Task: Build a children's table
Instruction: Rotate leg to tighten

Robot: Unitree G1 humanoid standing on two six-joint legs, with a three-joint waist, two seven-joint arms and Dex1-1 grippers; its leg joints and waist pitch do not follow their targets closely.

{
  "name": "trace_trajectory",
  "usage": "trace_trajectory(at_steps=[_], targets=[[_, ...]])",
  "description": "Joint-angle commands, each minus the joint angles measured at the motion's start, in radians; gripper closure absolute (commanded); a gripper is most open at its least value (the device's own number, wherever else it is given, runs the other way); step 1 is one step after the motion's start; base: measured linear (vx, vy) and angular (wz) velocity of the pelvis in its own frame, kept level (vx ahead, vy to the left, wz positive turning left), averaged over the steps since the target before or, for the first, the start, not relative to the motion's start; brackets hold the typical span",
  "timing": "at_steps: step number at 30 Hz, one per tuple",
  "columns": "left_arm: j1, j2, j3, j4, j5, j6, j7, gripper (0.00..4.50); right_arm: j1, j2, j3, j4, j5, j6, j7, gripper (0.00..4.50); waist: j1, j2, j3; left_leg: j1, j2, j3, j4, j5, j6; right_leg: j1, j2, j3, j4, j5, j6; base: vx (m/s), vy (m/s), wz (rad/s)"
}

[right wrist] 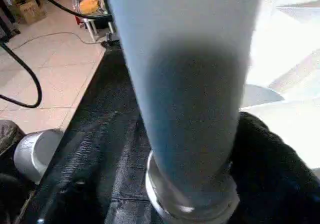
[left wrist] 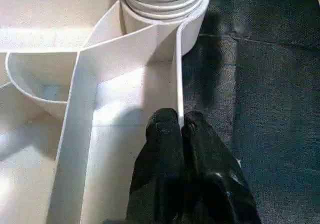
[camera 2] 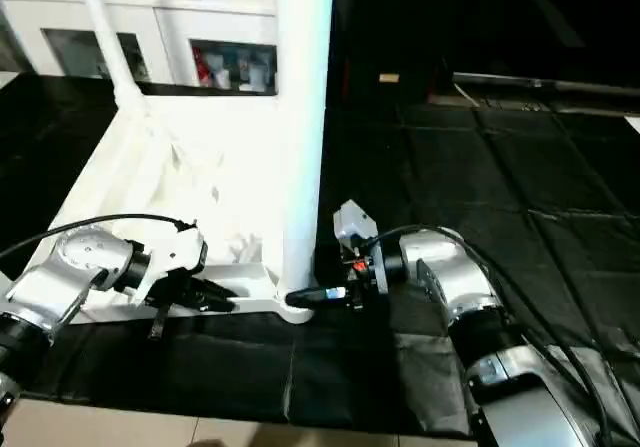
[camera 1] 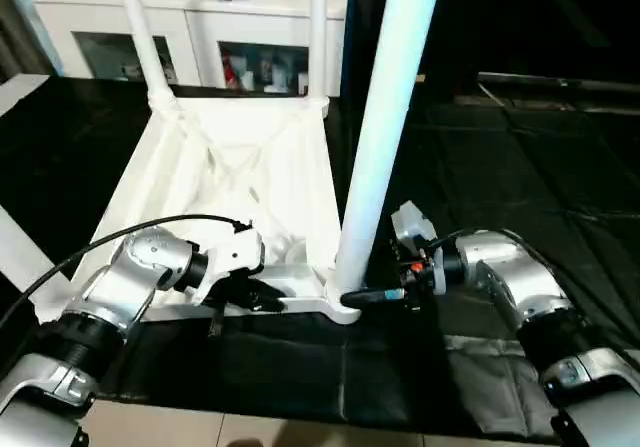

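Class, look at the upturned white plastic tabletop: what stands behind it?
Behind the upturned white plastic tabletop stands a white glass-door cabinet. Its lower part is hidden by the black-covered table.

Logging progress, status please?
Left gripper shut on tabletop rim. Right gripper at near leg; four legs upright. Nothing in the way.

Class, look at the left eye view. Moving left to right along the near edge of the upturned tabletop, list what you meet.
Upright leg in the near left corner → left hand pinching the tabletop's near rim → upright leg in the near right corner socket → right hand at that leg's base.
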Motion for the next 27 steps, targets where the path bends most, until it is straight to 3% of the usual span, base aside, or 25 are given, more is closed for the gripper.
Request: trace_trajectory(at_steps=[1,7,8,10,15,17,20,23,24,25,26,27], targets=[[-0.006,0.003,-0.016,-0.001,0.013,-0.014,-0.029,4.50,-0.029,0.004,-0.006,0.027,-0.009,-0.019,0.027,1.47,-0.003,-0.003,-0.069,0.003,0.042,-0.007,-0.062,-0.160,0.046,0.054,-0.091,0.059,-0.075,-0.287,-0.161,0.000,0.000,0.00],[-0.002,-0.001,-0.007,0.003,0.015,-0.010,-0.019,4.50,-0.051,0.020,-0.011,0.090,-0.018,-0.050,0.042,1.73,-0.001,-0.002,-0.070,0.004,0.044,-0.008,-0.063,-0.165,0.042,0.052,-0.091,0.059,-0.075,-0.288,-0.166,0.000,0.000,0.00],[-0.002,-0.003,-0.004,0.003,0.012,-0.003,-0.014,4.50,-0.053,0.023,-0.012,0.099,-0.019,-0.051,0.049,2.03,-0.001,-0.003,-0.070,0.004,0.044,-0.008,-0.063,-0.165,0.042,0.052,-0.091,0.060,-0.073,-0.282,-0.168,0.000,0.000,0.00],[-0.002,-0.007,0.001,0.004,0.008,0.006,-0.009,4.50,-0.053,0.026,-0.013,0.103,-0.015,-0.051,0.057,2.13,0.000,-0.004,-0.071,0.004,0.043,-0.008,-0.062,-0.158,0.044,0.053,-0.091,0.060,-0.072,-0.276,-0.168,0.000,0.000,0.00],[-0.026,-0.043,0.028,0.017,-0.001,0.075,0.057,4.50,-0.033,0.037,-0.027,0.090,0.003,-0.056,0.051,2.43,0.001,-0.001,-0.070,0.006,0.044,-0.007,-0.062,-0.167,0.044,0.051,-0.092,0.060,-0.075,-0.287,-0.169,0.000,0.000,0.00],[-0.037,-0.063,0.041,0.023,-0.005,0.111,0.094,4.50,-0.016,0.044,-0.039,0.072,0.018,-0.043,0.034,2.47,0.004,0.000,-0.068,0.012,0.043,-0.005,-0.061,-0.183,0.042,0.047,-0.091,0.061,-0.080,-0.308,-0.168,0.000,0.000,0.00],[-0.060,-0.120,0.079,0.033,-0.025,0.178,0.183,4.50,0.019,0.068,-0.054,0.058,0.000,-0.036,-0.082,2.50,0.002,0.005,-0.067,0.008,0.043,-0.007,-0.064,-0.188,0.033,0.051,-0.090,0.060,-0.083,-0.325,-0.161,0.000,0.000,0.00],[-0.076,-0.158,0.095,0.043,-0.021,0.207,0.250,4.50,0.030,0.094,-0.064,0.059,-0.026,-0.009,-0.196,2.51,-0.006,0.003,-0.066,0.006,0.037,-0.011,-0.066,-0.200,0.017,0.055,-0.091,0.056,-0.089,-0.371,-0.138,0.000,0.000,0.00],[-0.104,-0.223,0.109,0.063,0.000,0.250,0.364,4.50,0.025,0.157,-0.086,0.070,-0.057,0.034,-0.391,2.51,-0.011,0.005,-0.064,0.006,0.035,-0.011,-0.067,-0.205,0.013,0.055,-0.091,0.055,-0.092,-0.394,-0.126,0.000,0.000,0.00],[-0.104,-0.223,0.109,0.063,0.000,0.250,0.364,4.50,0.025,0.157,-0.086,0.070,-0.057,0.034,-0.391,2.51,-0.018,0.004,-0.061,0.005,0.034,-0.011,-0.068,-0.211,0.007,0.052,-0.088,0.054,-0.095,-0.408,-0.122,0.000,0.000,0.00],[-0.116,-0.251,0.116,0.072,0.007,0.265,0.412,4.50,0.019,0.185,-0.094,0.077,-0.064,0.051,-0.459,2.52,-0.023,0.002,-0.064,0.013,0.030,-0.013,-0.066,-0.228,0.002,0.053,-0.092,0.050,-0.103,-0.453,-0.106,0.000,0.000,0.00],[-0.135,-0.296,0.129,0.085,0.016,0.289,0.484,4.50,0.003,0.230,-0.109,0.095,-0.077,0.075,-0.566,2.52,-0.028,0.003,-0.064,0.010,0.029,-0.013,-0.066,-0.221,-0.001,0.054,-0.092,0.052,-0.100,-0.448,-0.106,0.000,0.000,0.00]])
